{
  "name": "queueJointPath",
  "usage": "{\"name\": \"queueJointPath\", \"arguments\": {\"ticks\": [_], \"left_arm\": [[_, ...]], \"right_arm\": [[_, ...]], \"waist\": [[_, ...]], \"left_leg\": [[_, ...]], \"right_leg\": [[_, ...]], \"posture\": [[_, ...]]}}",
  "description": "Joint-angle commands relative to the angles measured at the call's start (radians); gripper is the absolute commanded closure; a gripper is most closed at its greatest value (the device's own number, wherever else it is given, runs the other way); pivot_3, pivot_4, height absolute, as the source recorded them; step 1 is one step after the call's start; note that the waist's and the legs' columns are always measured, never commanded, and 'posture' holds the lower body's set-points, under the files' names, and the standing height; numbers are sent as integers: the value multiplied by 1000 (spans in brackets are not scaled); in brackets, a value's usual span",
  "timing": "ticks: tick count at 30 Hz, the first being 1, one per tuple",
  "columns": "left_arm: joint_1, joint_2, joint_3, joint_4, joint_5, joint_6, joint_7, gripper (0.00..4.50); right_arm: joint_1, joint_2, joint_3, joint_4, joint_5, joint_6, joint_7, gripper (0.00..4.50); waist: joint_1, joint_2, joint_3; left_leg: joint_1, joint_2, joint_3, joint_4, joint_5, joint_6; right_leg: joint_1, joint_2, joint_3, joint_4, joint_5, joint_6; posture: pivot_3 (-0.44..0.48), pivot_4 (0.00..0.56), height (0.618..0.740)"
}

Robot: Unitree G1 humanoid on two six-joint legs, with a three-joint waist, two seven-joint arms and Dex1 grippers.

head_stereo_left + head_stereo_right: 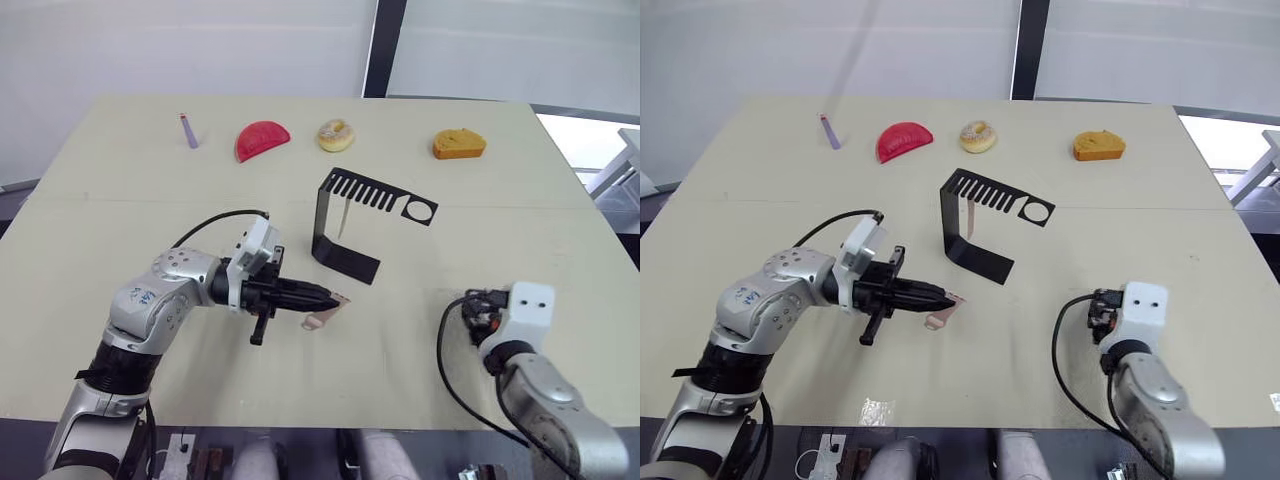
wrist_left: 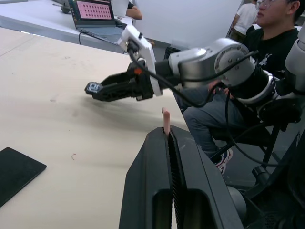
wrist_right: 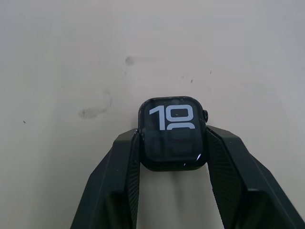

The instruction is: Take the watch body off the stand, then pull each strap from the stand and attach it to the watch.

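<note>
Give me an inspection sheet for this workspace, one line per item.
Surface: pale table, some small marks.
Job's things: stand upright mid-table, one strap hanging from its comb arm; watch body off the stand; second strap near the left tool.
Clutter: purple stick, red semicircular piece, doughnut-like ring, orange piece along the far edge.
Grippers: left tool shut on the second strap; right tool shut on the watch body.
Cables: black cable on the left arm, another on the right.
Surroundings: seated person, laptop.

Black watch body (image 3: pixel 172 133) gripped off the stand (image 1: pixel 350 220); pink strap (image 1: pixel 325 310) pinched.
</note>
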Motion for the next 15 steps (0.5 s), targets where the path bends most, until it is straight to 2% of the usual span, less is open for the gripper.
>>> {"name": "queueJointPath", "arguments": {"ticks": [1,4,7,10,15], "left_arm": [[2,30,28,-15,57,-113,-29,4500],[3,38,10,12,132,-246,-50,4500],[15,38,-5,20,182,-339,-70,4500],[32,39,-27,20,241,-453,-93,4500],[34,27,-39,51,303,-594,-97,4500]], "right_arm": [[-39,-143,-98,-44,259,167,223,3007],[-122,-224,-141,34,468,302,324,3007],[-216,-252,-139,130,590,398,344,3007],[-324,-226,-106,261,716,495,348,3007],[-428,-199,-19,387,800,565,314,3007]], "waist": [[0,0,0],[0,0,0],[1,0,0],[4,0,0],[5,0,0]], "left_leg": [[0,0,0,0,0,0],[0,0,-1,0,0,0],[0,0,0,0,0,1],[-1,0,-1,0,0,1],[-1,0,0,0,0,2]], "right_leg": [[0,0,0,0,0,0],[0,0,0,0,0,0],[0,0,0,0,0,0],[0,0,0,-1,0,0],[0,0,0,-1,0,0]], "posture": [[0,150,737],[0,150,737],[0,150,737],[0,150,737],[0,150,737]]}}
